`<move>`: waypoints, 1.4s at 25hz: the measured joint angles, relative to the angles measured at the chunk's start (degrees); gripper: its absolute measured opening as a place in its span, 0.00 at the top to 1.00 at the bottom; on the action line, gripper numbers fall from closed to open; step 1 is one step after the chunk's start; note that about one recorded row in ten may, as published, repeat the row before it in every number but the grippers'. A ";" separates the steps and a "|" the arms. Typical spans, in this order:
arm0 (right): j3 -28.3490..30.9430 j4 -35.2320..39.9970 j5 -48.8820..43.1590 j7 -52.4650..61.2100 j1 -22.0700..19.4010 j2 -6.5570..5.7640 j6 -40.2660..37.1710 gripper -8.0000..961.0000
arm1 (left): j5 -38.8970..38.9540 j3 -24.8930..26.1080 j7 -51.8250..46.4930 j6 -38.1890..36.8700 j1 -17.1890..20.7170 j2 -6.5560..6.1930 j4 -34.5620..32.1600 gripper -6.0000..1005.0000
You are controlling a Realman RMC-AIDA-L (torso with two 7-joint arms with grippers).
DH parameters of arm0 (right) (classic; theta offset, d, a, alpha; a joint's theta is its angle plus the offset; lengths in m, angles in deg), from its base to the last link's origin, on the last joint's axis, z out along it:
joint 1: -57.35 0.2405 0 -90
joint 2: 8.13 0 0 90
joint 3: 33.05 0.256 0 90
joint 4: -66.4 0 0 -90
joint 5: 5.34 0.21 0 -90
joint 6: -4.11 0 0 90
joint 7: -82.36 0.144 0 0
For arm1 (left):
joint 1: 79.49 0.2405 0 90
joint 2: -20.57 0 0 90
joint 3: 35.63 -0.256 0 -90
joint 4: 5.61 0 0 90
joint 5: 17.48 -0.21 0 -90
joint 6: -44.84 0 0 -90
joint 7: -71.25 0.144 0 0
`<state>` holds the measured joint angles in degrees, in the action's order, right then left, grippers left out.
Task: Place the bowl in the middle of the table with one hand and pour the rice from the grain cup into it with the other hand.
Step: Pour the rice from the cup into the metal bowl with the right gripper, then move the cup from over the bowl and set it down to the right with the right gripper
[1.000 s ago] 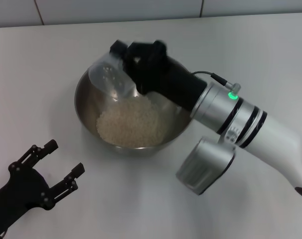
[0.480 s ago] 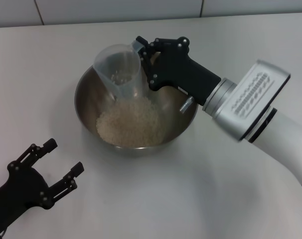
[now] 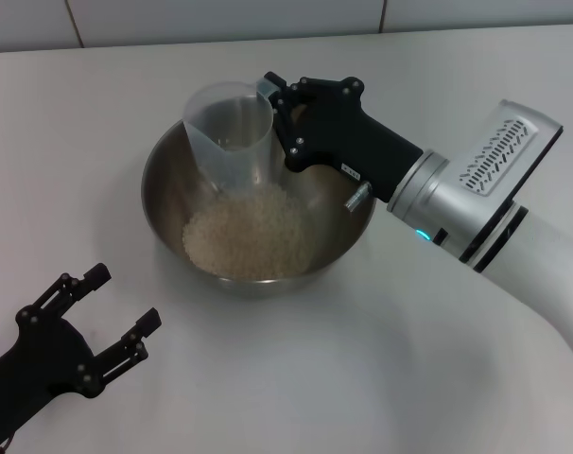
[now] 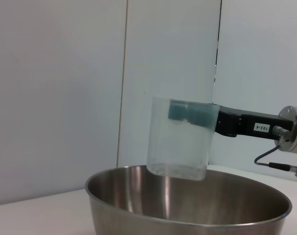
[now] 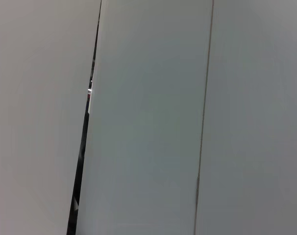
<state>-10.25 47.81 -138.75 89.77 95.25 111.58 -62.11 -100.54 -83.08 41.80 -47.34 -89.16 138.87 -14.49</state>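
Note:
The steel bowl (image 3: 164, 189) stands on the white table (image 3: 381, 378), holding a heap of pale rice (image 3: 249, 232). My right gripper (image 3: 272, 113) is shut on the clear grain cup (image 3: 228, 128), holding it upright over the bowl's far side. The cup looks nearly empty, with a few grains at its bottom. In the left wrist view the cup (image 4: 180, 139) hangs just above the bowl's rim (image 4: 187, 218). My left gripper (image 3: 116, 317) is open and empty, low on the table near the front left, apart from the bowl.
A white tiled wall (image 3: 268, 19) rises behind the table's far edge. The right arm's silver and white forearm (image 3: 476, 208) crosses above the table to the right of the bowl. The right wrist view shows only wall panels (image 5: 148, 117).
The right gripper has turned the cup from tipped mouth-down over the rice back to upright, lowering it slightly. The wrist has rotated. The left gripper has not moved.

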 joint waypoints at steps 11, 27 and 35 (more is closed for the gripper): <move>13.14 1.00 0.00 -0.12 -5.50 -0.15 -2.04 0.96 | 0.01 0.02 0.00 -0.06 0.08 0.00 0.00 0.18; 25.97 7.39 -0.01 0.05 -9.78 -0.36 -3.38 0.93 | 0.18 0.11 -0.13 -0.24 -0.23 0.05 0.00 0.18; 25.55 7.13 -0.37 -0.05 -9.70 -0.25 -3.21 0.91 | 0.00 -0.08 -0.05 -0.33 -0.08 0.09 0.00 0.18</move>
<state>15.30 54.94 -139.12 89.73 85.55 111.33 -65.32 -100.54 -83.16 41.76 -47.67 -89.24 138.96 -14.49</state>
